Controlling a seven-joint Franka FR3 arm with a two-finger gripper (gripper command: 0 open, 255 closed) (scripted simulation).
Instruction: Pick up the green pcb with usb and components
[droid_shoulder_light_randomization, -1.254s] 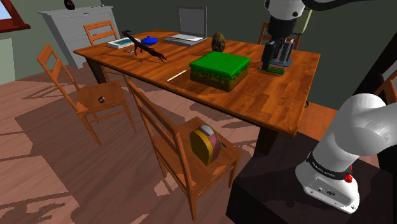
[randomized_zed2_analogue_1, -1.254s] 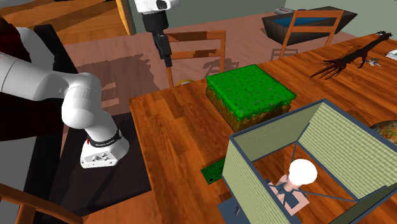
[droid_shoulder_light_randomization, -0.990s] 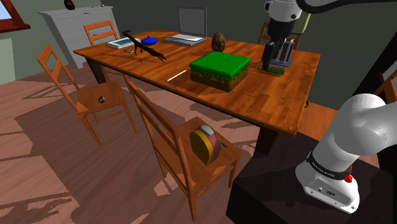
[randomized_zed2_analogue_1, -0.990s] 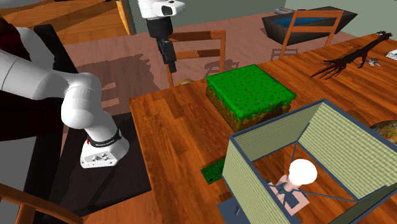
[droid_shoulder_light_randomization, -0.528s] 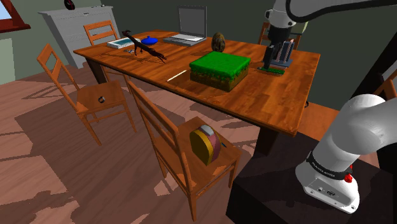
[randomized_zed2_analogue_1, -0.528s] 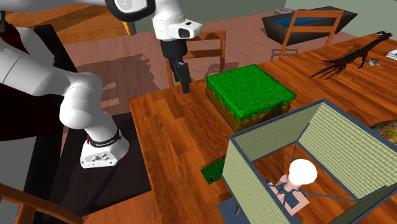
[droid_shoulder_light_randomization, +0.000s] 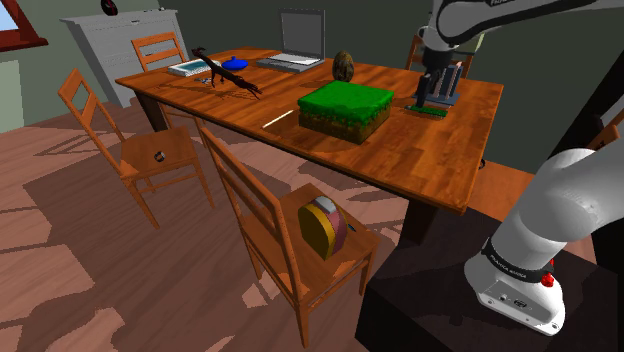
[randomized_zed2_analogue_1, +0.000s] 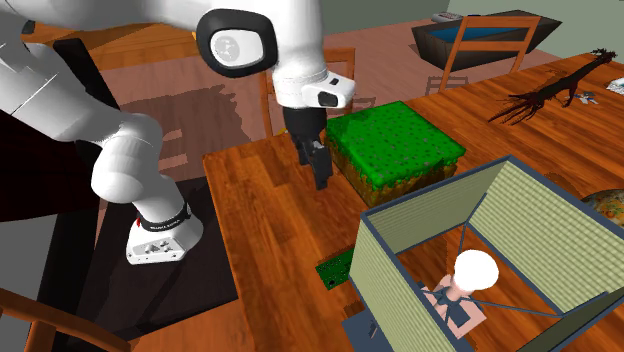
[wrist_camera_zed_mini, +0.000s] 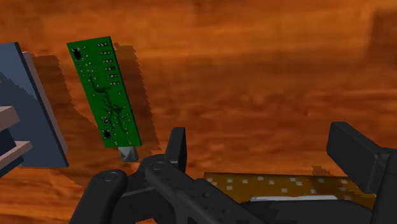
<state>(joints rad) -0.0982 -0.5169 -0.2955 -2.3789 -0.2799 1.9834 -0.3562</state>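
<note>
Reading my gripper as spread and empty, hovering over bare wooden table; the green PCB lies flat just beside the blue-grey lamp base. Grass-topped block stands close by the gripper; beyond the table edge, chairs and open wood floor.

A home's dining room is indicated. A long wooden tabletop is ringed by slat-backed wooden chairs, and an open laptop is set on it. Plank flooring is laid throughout. A wood-framed window and a pale grey cabinet are seen against green walls.
</note>
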